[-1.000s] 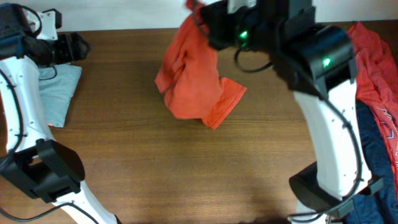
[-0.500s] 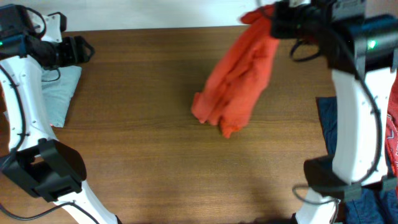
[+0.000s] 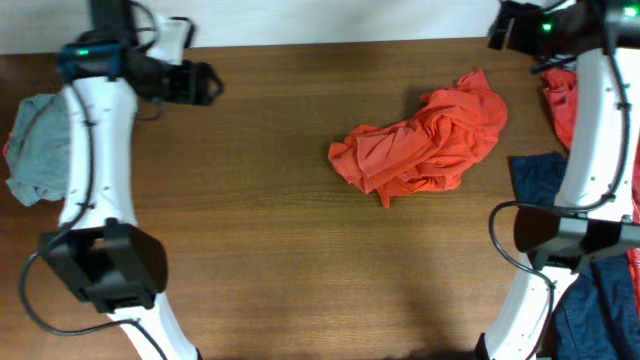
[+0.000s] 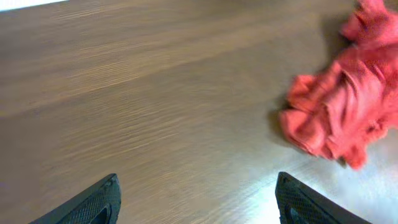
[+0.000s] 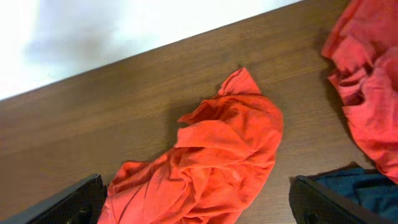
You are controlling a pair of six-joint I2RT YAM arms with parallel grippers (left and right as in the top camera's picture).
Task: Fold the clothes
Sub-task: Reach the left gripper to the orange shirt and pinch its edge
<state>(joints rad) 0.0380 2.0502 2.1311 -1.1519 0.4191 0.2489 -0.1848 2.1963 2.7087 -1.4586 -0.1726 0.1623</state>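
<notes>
Orange-red T-shirt (image 3: pixel 425 145), crumpled heap, deep wrinkles, lying on wooden table (image 3: pixel 250 240)

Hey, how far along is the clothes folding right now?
Only the grey-green garment looks neatly folded. The orange-red T-shirt lies crumpled mid-table; the left gripper and right gripper are open, empty. Left: flattening and folding it, then the red garment and navy garment.

Brown wood-grain worktop (image 3: pixel 250 250) under the left hand (image 4: pixel 196 208) and the right hand (image 5: pixel 199 208), grain running sideways. Beyond both, a bright white strip (image 3: pixel 330 20) past the far edge, wall or floor unclear. Pale sheen of light on the wood close by the left hand.
</notes>
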